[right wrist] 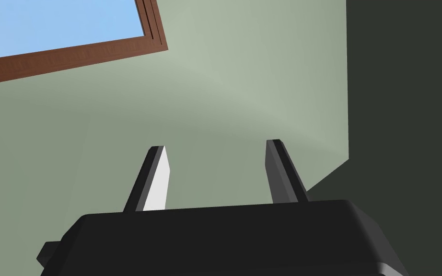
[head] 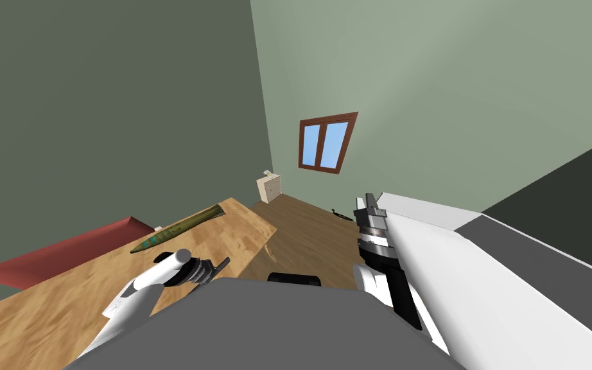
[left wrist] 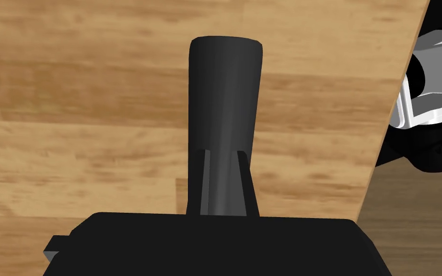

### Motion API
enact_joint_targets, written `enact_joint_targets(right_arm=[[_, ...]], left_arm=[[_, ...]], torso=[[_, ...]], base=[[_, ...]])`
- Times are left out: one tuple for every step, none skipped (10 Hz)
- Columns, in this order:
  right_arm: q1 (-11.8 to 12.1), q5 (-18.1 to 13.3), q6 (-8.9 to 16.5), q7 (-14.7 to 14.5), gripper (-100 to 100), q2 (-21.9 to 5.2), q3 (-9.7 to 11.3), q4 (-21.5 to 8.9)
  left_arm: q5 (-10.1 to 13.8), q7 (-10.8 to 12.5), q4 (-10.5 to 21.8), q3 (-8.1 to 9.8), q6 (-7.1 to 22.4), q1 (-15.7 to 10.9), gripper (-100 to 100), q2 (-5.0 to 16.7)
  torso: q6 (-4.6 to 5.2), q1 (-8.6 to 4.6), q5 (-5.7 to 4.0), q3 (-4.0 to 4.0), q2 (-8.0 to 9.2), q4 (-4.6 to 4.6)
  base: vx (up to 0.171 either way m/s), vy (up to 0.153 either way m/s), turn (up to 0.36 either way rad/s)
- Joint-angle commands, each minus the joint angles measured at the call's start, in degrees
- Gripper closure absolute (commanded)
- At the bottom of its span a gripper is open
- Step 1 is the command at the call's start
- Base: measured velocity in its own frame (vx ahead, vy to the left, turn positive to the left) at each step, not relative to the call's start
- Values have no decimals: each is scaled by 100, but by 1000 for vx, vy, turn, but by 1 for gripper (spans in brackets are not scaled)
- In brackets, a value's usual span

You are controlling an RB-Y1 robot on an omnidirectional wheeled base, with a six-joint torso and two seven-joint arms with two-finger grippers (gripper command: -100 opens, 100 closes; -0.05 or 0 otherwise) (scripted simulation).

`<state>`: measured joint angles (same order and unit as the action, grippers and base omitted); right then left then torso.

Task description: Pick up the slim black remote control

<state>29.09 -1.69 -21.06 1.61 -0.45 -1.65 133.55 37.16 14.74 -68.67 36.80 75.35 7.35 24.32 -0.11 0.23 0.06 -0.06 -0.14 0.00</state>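
The slim black remote (left wrist: pixel 225 86) sticks straight out from between the two fingers of my left gripper (left wrist: pixel 224 152), which is shut on its sides. Under it lies the wooden tabletop (left wrist: pixel 71 120), close to the table's edge; I cannot tell whether the remote touches the wood. In the head view the left gripper (head: pixel 216 266) hovers low over the table's near corner, the remote (head: pixel 222 263) showing as a thin dark bar. My right gripper (head: pixel 370 200) is raised beside the chest, and its fingers (right wrist: pixel 160 172) stand open and hold nothing.
A long olive-green object (head: pixel 179 234) lies farther back on the wooden table (head: pixel 63 302). A red piece of furniture (head: pixel 63 257) sits behind the table. A white and grey surface (head: pixel 513 270) runs along the right. A small dresser (head: pixel 269 187) stands in the corner.
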Motion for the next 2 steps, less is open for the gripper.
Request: enact_joint_targets(right_arm=[[0, 0, 0, 0, 0, 0, 0, 0], [0, 0, 0, 0, 0, 0, 0, 0]], left_arm=[[0, 0, 0, 0, 0, 0, 100, 0], [1, 2, -9, 3, 17, 3, 0, 3]], torso=[[0, 0, 0, 0, 0, 0], [0, 4, 2, -1, -2, 0]], base=[[-4, -9, 2], [0, 0, 0]])
